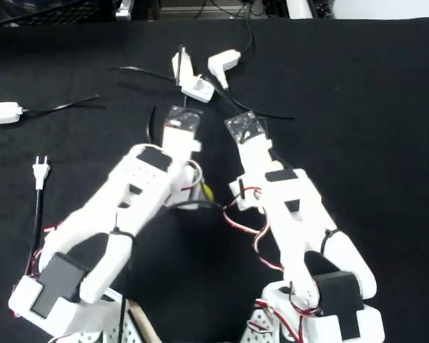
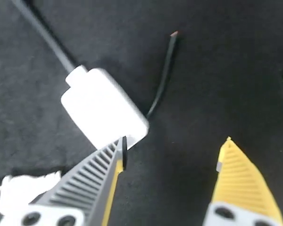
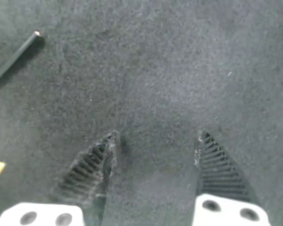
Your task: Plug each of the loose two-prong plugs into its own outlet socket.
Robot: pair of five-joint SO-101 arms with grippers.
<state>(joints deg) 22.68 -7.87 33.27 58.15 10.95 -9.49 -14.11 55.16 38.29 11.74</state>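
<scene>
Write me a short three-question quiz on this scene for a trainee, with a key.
1. True or false: the left hand is shut on the white socket block.
2. Between the fingers of the right hand lies: A) a plug; B) black cloth; C) a socket.
3. Fill in: in the high view, the loose two-prong plug lies on the ____ arm's side.
Key: 1 false, the hand is open with the block beside one finger; 2 B; 3 left.
</scene>
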